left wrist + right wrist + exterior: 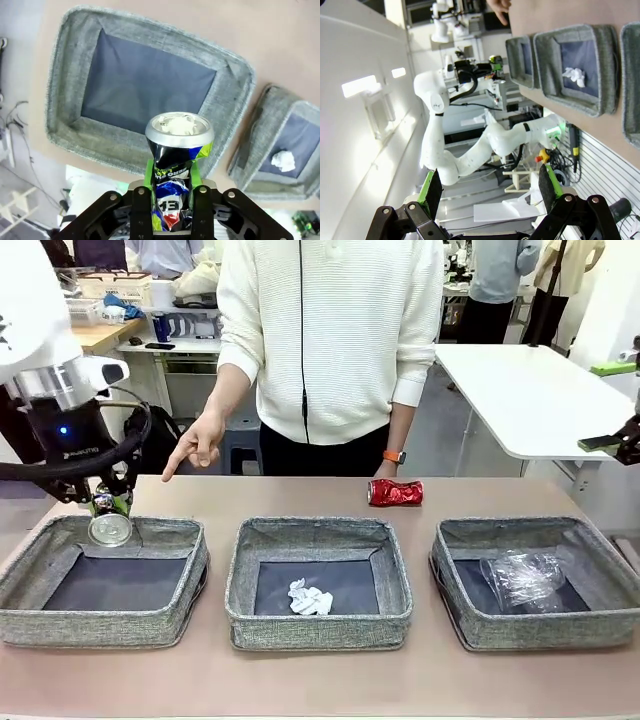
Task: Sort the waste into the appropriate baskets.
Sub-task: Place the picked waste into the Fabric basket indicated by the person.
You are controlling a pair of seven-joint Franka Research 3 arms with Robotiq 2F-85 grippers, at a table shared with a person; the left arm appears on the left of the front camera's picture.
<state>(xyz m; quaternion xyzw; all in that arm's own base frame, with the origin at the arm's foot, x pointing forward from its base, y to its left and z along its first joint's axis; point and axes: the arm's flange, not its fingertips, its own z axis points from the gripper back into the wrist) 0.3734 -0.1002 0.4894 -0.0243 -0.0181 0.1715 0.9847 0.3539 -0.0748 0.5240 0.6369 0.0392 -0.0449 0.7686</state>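
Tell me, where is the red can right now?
In the front view, the crushed red can lies on the table just right of centre, behind the far right corner of the middle basket, near the person.

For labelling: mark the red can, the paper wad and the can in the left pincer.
crushed red can (395, 492), front view, its side.
crumpled white paper wad (309, 598), front view, its centre.
dark printed can (176, 157), left wrist view, its dented body.

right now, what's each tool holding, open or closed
Left tool: closed on the crushed dark printed can.
Right tool: open, holding nothing.
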